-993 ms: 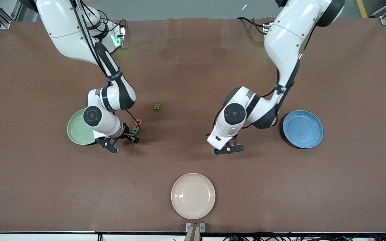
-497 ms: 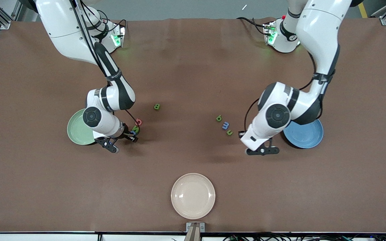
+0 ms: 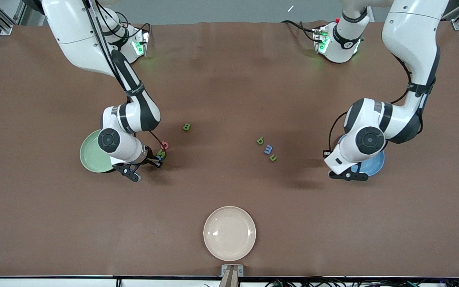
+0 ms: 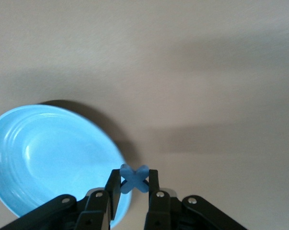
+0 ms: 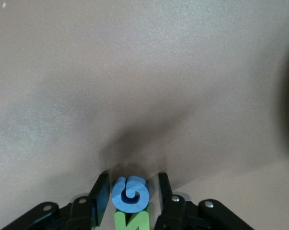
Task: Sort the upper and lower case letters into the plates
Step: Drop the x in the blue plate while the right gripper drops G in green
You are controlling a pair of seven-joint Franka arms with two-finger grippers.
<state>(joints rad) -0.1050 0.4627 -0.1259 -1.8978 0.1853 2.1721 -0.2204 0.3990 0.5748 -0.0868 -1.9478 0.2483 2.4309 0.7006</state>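
**Two grippers at work, one letter held over the blue plate's rim**

Two plates sat well apart on the brown table [image 3: 229, 79]: the pale green plate [image 3: 90, 157] toward the right arm's end and the blue plate [image 3: 375, 164] toward the left arm's end. A cream plate [image 3: 229, 233] lay near the middle of the table edge nearest the front camera.

The left gripper [image 4: 133, 189] hung over the blue plate's rim, its fingers clamped on a blue X-shaped letter [image 4: 134, 178].

The right gripper [image 5: 131, 194] was down at the table just beside the green plate. Its fingers stood on either side of a blue curled letter [image 5: 130, 192], with narrow gaps showing, so they were not yet tight on it. A green letter [image 5: 131, 221] touched that blue one, and a red letter [image 3: 165, 145] lay just beside the pair.

A lone green letter [image 3: 186, 127] rested near the table's middle. Toward the left arm's end, a green letter [image 3: 260, 140], a blue letter [image 3: 268, 149] and another green letter [image 3: 273, 158] lay in a short row.
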